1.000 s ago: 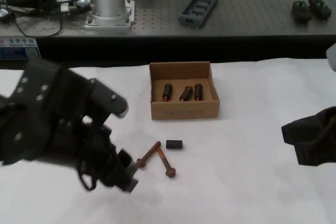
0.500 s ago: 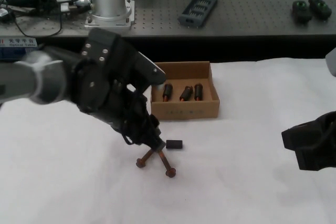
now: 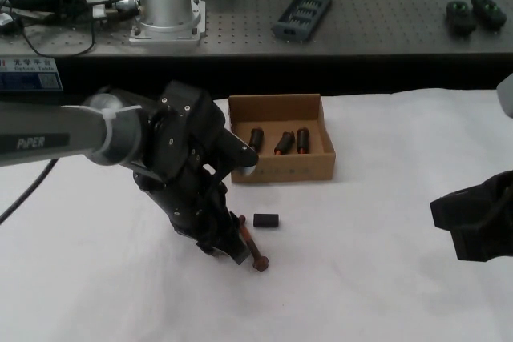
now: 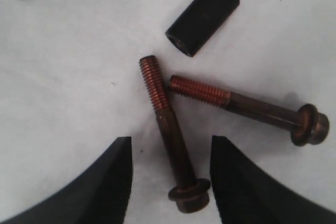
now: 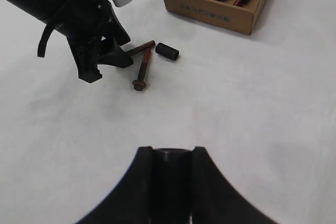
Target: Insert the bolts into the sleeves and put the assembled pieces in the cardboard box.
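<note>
Bolts [image 4: 163,114] are laid in a V by a loose sleeve [image 3: 265,219], cardboard box [image 3: 280,168] approx 12 o'clock. Left gripper [image 4: 170,140] is spread astride one for pickup. Right gripper [image 5: 170,153] is clamped on 2nd sleeve [image 5: 170,182], prob. for insertion.

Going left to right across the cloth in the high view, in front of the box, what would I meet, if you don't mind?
Left hand → loose sleeve → right arm.
</note>
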`<state>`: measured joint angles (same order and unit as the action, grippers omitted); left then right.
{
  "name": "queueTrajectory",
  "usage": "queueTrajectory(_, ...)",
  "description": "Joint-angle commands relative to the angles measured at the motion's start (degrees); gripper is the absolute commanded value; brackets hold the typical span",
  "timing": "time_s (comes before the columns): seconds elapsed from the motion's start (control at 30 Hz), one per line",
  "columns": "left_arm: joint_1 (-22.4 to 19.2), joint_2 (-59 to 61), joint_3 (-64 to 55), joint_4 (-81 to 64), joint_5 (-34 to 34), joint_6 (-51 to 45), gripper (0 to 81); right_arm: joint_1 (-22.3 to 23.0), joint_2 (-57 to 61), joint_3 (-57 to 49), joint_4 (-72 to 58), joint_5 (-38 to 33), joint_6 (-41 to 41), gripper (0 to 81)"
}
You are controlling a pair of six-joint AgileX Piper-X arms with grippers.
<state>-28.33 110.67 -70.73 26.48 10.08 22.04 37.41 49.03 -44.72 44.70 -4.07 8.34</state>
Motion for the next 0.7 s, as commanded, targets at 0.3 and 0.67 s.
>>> queueTrajectory(0.3, -0.1, 0.6, -0.6, 0.7, 2.3, 0.7, 25.4, 0.1, -0.4, -0.1, -0.4, -0.8, -0.5, 1.8)
queueTrajectory(0.67, -0.1, 2.8, -0.6, 3.2, 3.1, 1.1, 23.8, 0.1, -0.4, -0.1, -0.4, -0.8, -0.6, 1.8)
